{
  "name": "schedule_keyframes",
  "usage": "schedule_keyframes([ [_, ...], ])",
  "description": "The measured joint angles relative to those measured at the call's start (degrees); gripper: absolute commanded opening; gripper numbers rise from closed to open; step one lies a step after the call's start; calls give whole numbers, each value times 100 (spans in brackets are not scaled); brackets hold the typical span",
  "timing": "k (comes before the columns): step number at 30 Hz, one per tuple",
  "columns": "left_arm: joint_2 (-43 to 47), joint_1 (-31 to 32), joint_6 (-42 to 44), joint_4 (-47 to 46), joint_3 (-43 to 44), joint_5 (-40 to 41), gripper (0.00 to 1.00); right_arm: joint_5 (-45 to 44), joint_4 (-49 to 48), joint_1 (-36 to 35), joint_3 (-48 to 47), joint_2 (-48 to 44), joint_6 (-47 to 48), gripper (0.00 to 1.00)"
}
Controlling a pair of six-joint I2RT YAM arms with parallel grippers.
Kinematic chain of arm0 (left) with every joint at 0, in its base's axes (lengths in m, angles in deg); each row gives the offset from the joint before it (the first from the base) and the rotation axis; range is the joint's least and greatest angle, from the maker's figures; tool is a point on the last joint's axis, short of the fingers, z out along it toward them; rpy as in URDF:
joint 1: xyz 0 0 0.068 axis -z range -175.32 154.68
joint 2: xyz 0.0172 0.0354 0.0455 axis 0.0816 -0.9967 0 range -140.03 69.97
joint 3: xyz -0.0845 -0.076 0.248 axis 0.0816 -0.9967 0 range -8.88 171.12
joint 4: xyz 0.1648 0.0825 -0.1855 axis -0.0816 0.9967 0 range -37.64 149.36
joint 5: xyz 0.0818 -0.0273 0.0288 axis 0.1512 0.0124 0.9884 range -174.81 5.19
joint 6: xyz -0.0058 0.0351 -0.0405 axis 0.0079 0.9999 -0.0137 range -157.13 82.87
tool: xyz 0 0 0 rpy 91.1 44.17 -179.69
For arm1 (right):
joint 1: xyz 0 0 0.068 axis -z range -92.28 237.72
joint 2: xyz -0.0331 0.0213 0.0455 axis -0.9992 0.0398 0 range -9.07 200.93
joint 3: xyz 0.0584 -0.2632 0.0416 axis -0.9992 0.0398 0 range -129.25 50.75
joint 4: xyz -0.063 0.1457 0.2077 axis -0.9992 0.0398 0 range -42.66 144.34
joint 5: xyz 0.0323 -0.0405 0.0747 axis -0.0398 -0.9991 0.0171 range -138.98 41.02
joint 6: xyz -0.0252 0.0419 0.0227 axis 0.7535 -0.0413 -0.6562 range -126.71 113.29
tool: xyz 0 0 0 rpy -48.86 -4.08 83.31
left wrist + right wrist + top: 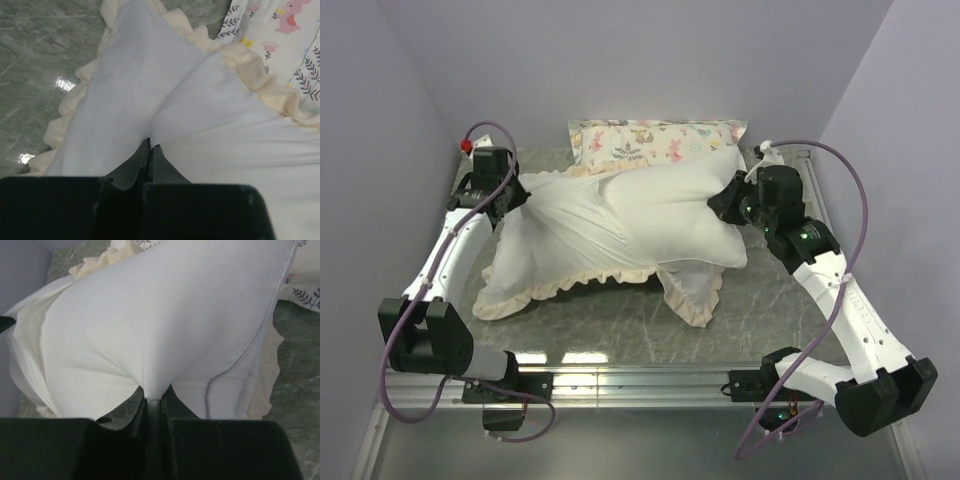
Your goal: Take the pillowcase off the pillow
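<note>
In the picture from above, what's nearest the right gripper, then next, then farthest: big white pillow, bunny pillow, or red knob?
1. The big white pillow: touching, the middle of its right end pinched in the right gripper, spreading to that gripper's left.
2. The bunny pillow: just behind, along the back wall.
3. The red knob: far-left back corner.
</note>
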Motion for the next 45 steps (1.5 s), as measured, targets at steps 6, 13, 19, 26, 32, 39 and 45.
schedule_keyframes([
  [6, 164, -323, -94, 101, -9, -671, 11, 280, 289, 260, -232, -133, 4, 0],
  [13, 789, -7, 166, -66, -361, -1134, 78, 131, 507, 302, -254, -153, 72, 0],
  [19, 2000, 1797, 140, -205, -977, -874, 86, -66, 599, 323, -254, -203, 114, 0],
  [26, 2706, 3364, -472, -229, -2286, -260, 86, -120, 769, 321, -409, -208, 177, 0],
  [32, 2271, 3757, -1062, -205, -2603, 404, 21, -170, 866, 317, -520, -208, 216, 0],
  [39, 2293, 3731, -1488, 417, -2223, 1486, 1, -208, 1154, 271, -796, -131, 216, 0],
  [45, 2712, 1574, -1123, 483, -2218, 1392, 0, -87, 1397, 315, -1488, 74, 166, 0],
])
